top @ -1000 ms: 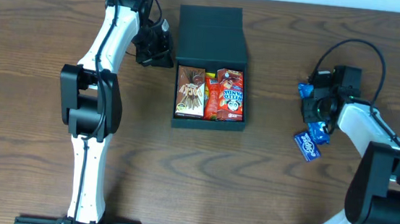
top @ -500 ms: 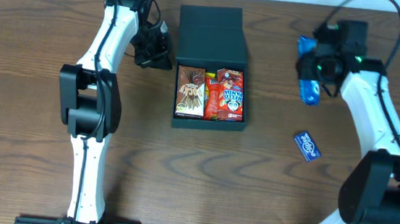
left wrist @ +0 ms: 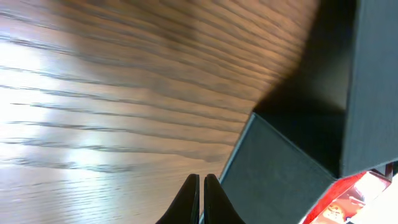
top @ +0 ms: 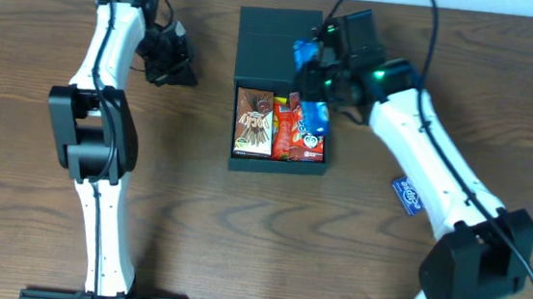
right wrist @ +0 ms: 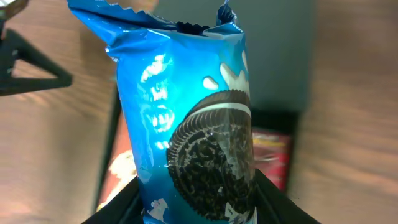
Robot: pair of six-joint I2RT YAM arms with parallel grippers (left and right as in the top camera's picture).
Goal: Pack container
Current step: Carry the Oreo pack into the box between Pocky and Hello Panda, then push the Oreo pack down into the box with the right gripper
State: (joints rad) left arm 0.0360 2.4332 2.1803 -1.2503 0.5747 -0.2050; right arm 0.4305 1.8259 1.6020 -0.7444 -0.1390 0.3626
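Right gripper pinches blue cookie packet over container for insertion; left gripper, jaws together, moving left beside container, clear.

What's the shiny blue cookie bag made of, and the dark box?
The blue cookie bag looks like thin plastic film: it is glossy, with bright glints and crinkles. The dark box looks like matte cardboard, with flat, dull faces and crisp folded edges, though the pictures can't confirm that.

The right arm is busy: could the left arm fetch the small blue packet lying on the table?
Probably not: the small blue packet lies across the container from the left gripper, far to the right.
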